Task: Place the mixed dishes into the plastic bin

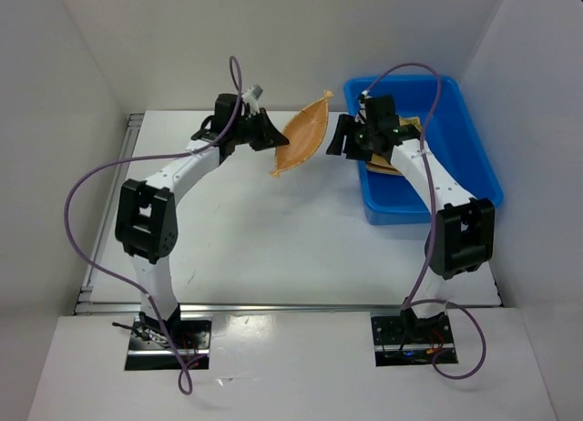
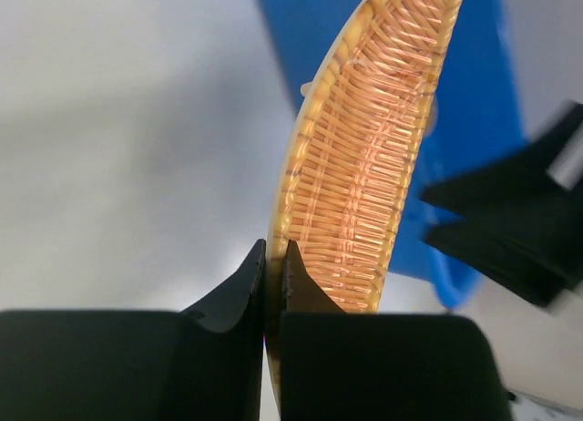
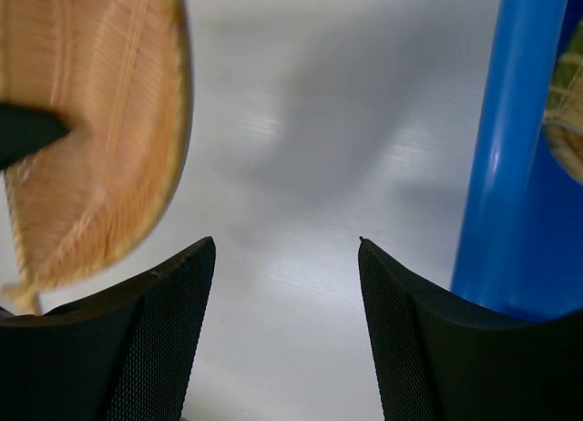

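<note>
The left gripper (image 1: 271,136) pinches the leaf tray (image 1: 305,134) at its rim, held aloft, long axis 1-to-7 o'clock. The blue bin (image 1: 428,213) lies at 3 o'clock; the right gripper (image 1: 339,138), spread, stands between.

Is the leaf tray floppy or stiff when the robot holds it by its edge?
Probably stiff: the leaf tray holds its curved shape though the left gripper pinches only one edge. Likely light too, being thin woven strips. The narrow grip might let it swivel.
</note>
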